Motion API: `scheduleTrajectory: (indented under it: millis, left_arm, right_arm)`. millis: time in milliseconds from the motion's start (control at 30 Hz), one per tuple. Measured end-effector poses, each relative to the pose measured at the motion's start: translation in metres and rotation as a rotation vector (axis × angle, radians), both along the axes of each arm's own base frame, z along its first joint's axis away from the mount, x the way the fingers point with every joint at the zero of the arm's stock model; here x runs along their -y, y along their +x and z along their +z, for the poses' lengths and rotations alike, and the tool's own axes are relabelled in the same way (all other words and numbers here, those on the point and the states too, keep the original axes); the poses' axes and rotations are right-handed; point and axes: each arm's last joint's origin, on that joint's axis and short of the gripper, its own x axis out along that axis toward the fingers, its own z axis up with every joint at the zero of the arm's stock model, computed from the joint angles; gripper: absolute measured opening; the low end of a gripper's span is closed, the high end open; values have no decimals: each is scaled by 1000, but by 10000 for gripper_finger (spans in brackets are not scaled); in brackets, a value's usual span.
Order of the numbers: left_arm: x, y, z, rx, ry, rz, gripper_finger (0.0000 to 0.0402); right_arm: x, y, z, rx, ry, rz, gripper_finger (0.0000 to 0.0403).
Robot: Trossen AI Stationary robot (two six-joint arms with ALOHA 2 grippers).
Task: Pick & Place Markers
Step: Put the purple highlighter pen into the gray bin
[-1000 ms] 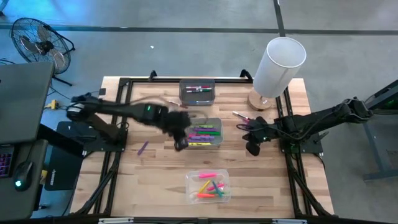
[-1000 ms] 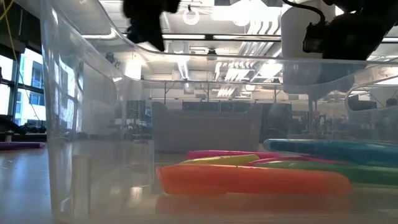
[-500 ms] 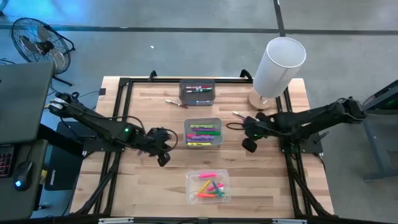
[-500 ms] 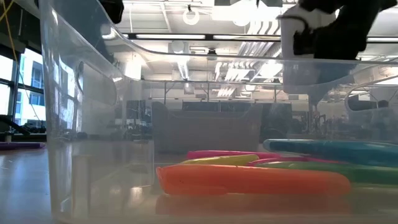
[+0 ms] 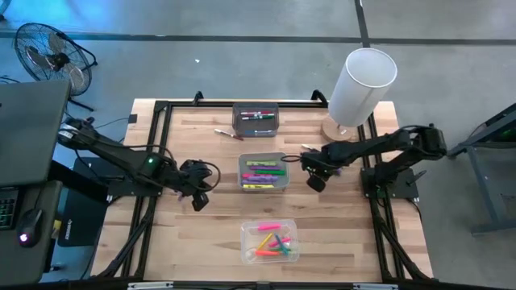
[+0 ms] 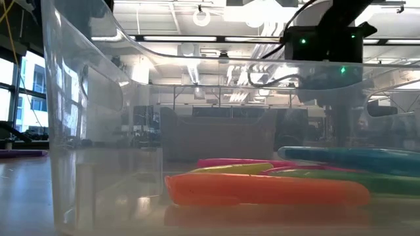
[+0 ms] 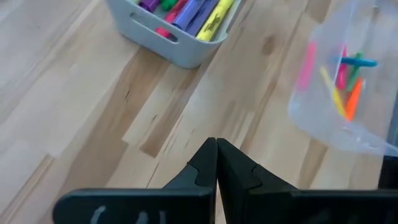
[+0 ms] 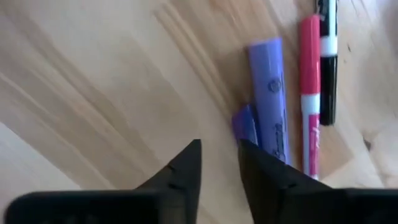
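1. Left gripper first: its fingers are pressed together on nothing, and I have it over bare wood, left of the grey rectangular bin in the middle of the table.
2. That grey bin holds purple, pink, green and yellow markers lying side by side; I judge it is the drop point for the highlighters.
3. Nearer me, the clear plastic tub keeps a looser pile of pink, orange, yellow and blue markers.
4. At the far edge, a darker bin holds thin pens, and one stray pen lies just beside it.
5. My right gripper sits right of the grey bin, fingers slightly apart and empty, low over a purple highlighter, a pink pen and a black pen lying together on the wood. I would take the purple one next, because it is closest.
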Motion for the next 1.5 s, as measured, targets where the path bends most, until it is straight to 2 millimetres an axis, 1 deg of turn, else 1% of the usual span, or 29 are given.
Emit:
scheduleTrajectory:
  millis: [133, 267, 400, 467, 567, 700, 933, 1000, 1100, 1267, 1400, 1500]
  left_arm:
    - [-1, -4, 2, -5, 0, -2, 0]
    - [-2, -5, 2, -8, -3, -5, 0]
    - [-2, -5, 3, -4, -4, -6, 0]
    - [-2, -5, 3, -4, -5, -6, 0]
    - [-2, -5, 3, -4, -7, -3, 0]
    - [-2, -5, 3, -2, -17, 9, 0]
    - [-2, -4, 3, -1, -18, 10, 0]
    - [-2, -4, 3, 1, -18, 10, 0]
    - [-2, -4, 3, 2, -19, 11, 0]
    - [-2, -4, 3, 2, -18, 10, 0]
    - [-2, -4, 3, 0, -5, -5, 0]
    - [-2, -4, 3, -2, -1, -10, 0]
  right_arm:
    - [1, 2, 1, 26, -52, -31, 136]
    - [4, 3, 2, 32, -144, -51, 156]
    - [9, 4, 1, 57, -214, -70, 157]
    - [12, 3, -4, 79, -212, -86, 154]
    - [13, -4, -16, 70, -156, -101, 154]
    - [10, -12, -25, 52, -122, -124, 154]
    - [1, -12, -27, 57, -105, -92, 153]
    - [-1, -12, -27, 58, -97, -90, 148]
    - [-2, -12, -28, 64, -85, -86, 125]
    - [-2, -12, -28, 70, -80, -79, 55]
    - [-4, -14, -25, 79, -83, -70, 50]
    - [-6, -20, -13, 89, -93, -93, 50]
